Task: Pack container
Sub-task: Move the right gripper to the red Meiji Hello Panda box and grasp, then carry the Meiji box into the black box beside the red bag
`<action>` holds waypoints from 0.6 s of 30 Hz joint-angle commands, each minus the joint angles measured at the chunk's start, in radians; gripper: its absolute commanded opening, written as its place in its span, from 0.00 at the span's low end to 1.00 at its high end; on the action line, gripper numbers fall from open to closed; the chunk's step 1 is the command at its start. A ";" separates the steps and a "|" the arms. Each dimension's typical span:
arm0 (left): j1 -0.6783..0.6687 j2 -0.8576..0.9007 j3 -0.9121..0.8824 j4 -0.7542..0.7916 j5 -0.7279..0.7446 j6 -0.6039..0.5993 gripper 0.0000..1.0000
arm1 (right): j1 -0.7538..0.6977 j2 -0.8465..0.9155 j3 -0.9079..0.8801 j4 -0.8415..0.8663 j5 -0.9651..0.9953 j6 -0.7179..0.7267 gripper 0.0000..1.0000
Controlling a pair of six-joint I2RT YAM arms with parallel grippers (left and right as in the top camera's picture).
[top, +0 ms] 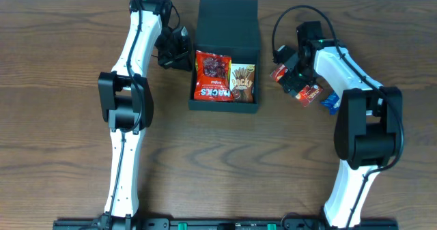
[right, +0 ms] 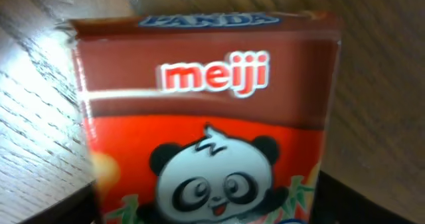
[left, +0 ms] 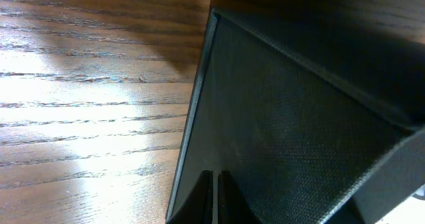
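Wooden table [top: 68,121] carries everything. At the left wall of the container [top: 225,108], centre-far, the left hand [top: 179,49] has its fingers nearly together; whether it pinches the wall, I cannot tell. To the right, the right hand [top: 298,85] is closing on a panda box [right: 212,137]. The likely risk is that box clipping the container's right wall and slipping. Only the right wrist view shows its label. Only overhead shows the red packet [top: 213,75] and Pocky pack [top: 242,83] inside.

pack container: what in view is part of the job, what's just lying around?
Job:
- container
- red bag and Pocky box, already inside it
- panda box, between the right gripper's jaws

Lying about:
- blue packet
It is right of the container, untouched; probably next to pack.
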 commanded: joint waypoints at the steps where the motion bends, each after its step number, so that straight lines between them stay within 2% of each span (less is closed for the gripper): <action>1: -0.007 0.016 -0.004 -0.003 0.019 0.003 0.06 | 0.006 -0.003 -0.014 0.004 0.002 0.021 0.68; 6: -0.007 0.016 -0.004 -0.003 0.019 0.003 0.06 | 0.007 -0.003 -0.013 0.005 0.002 0.103 0.65; 9: -0.007 0.016 -0.004 -0.003 0.019 0.003 0.06 | 0.007 -0.003 0.000 0.005 0.002 0.162 0.55; 11: -0.007 0.016 -0.004 -0.003 0.019 0.003 0.06 | 0.007 -0.005 0.018 0.004 0.002 0.205 0.54; 13: -0.006 0.016 -0.004 -0.003 0.019 0.003 0.06 | 0.008 -0.010 0.047 -0.002 0.001 0.256 0.55; 16: 0.003 0.016 -0.004 -0.003 0.019 0.003 0.06 | 0.017 -0.020 0.113 -0.018 0.001 0.344 0.62; 18: 0.017 0.016 -0.004 -0.003 0.020 0.003 0.06 | 0.028 -0.030 0.173 -0.041 0.000 0.380 0.63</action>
